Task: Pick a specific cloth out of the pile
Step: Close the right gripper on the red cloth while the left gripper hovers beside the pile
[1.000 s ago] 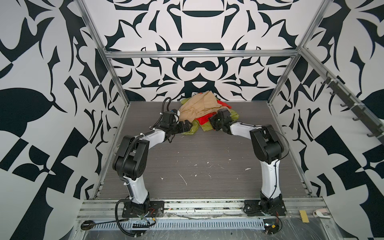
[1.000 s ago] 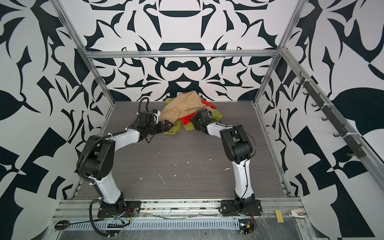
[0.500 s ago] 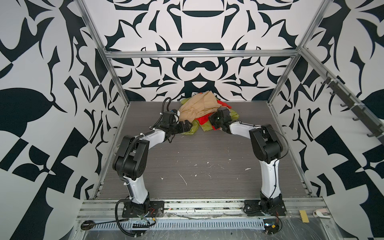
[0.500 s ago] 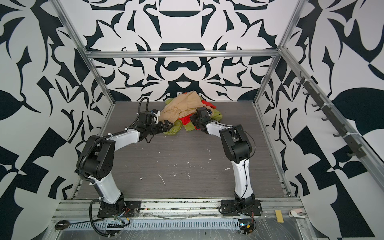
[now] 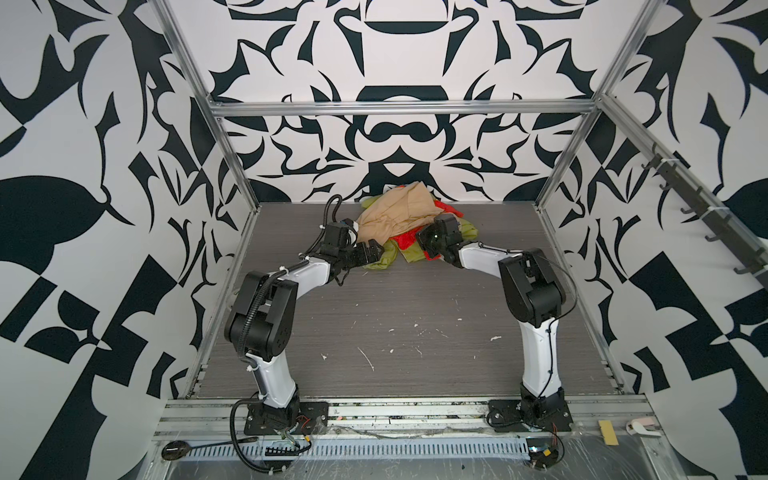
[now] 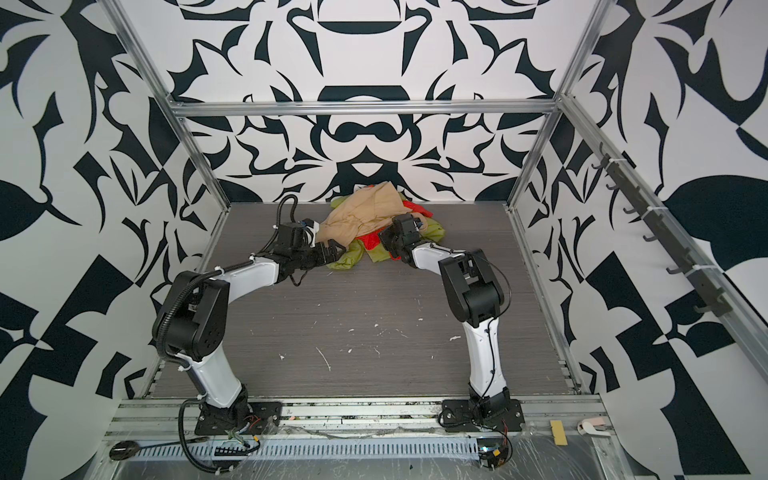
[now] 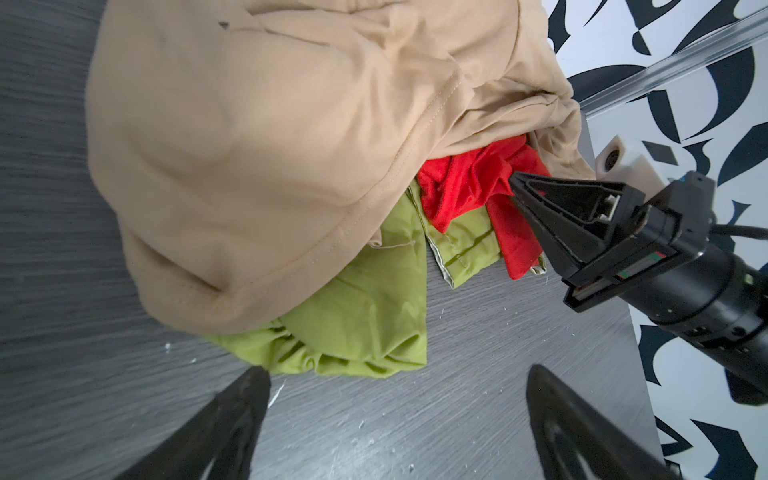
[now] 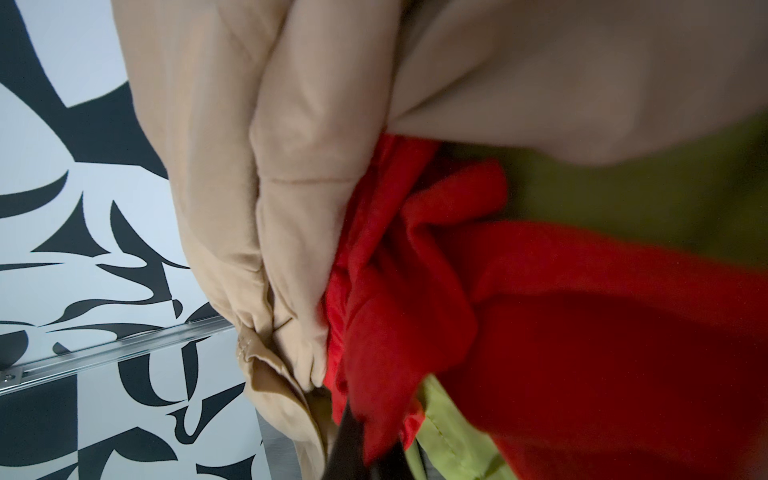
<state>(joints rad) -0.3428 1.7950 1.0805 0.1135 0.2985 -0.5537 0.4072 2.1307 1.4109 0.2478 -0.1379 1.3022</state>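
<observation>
The right gripper (image 7: pixel 515 180) is the one that counts: its jaws are pressed together, their tip buried in a puckered fold of the red cloth (image 7: pixel 465 187), which looks nipped between them. The red cloth sits inside the pile (image 5: pixel 399 232) at the far end of the table (image 5: pixel 395 324), sandwiched: the tan cloth (image 7: pixel 270 145) drapes over most of it and the green cloth (image 7: pixel 365 324) spreads beneath it. Only a strip of red shows, on the side of the pile facing the right arm, running from under the tan hem to a loose corner that rests at the green cloth's edge. So the bulk of the red cloth lies ahead of the closed jaws, deeper under the tan cloth, and the free way out is back along the right arm's own line, away from the back wall. A pull that way would, I judge, slide the red out from between its neighbours; a straight lift would likely drag the tan cloth up too. The left gripper (image 7: pixel 397 376) has its jaws wide apart and holds nothing; it sits low over the table just short of the green cloth's near edge, on the pile's other side, close enough to pin the tan or green cloth should they follow
</observation>
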